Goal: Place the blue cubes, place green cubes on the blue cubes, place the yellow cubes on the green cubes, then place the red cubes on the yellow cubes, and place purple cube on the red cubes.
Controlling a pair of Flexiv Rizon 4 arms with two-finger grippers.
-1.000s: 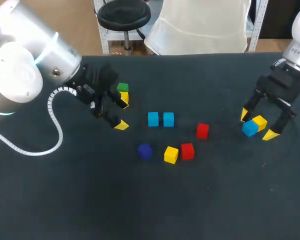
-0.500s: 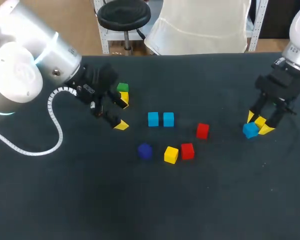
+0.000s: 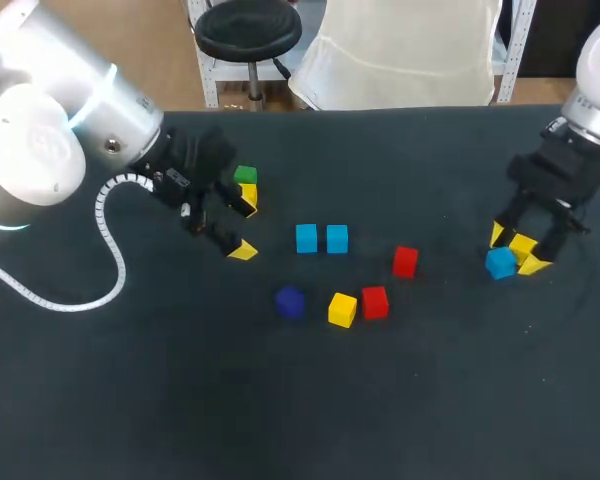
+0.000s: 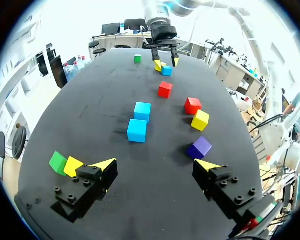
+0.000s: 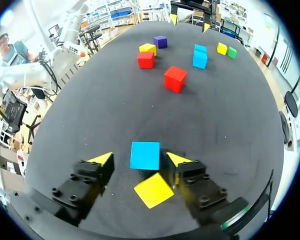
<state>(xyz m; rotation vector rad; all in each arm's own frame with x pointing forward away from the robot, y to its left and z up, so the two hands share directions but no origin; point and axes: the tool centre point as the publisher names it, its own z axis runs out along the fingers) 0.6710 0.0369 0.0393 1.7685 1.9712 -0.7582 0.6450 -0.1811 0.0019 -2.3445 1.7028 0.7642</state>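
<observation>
Now R gripper (image 5: 140, 159) straddles 1 blue cube (image 5: 145, 155), maybe touching.

- My left gripper (image 4: 155, 167) hangs open, some way short of the nearer blue cube (image 4: 137, 130).
- A second blue cube (image 4: 142, 111) sits just beyond it.
- A purple cube (image 4: 200, 147) lies to one side, a green cube (image 4: 58, 162) well off to the other.

Coloured cubes (image 3: 307, 238) scattered, all lying flat, unstacked
</observation>
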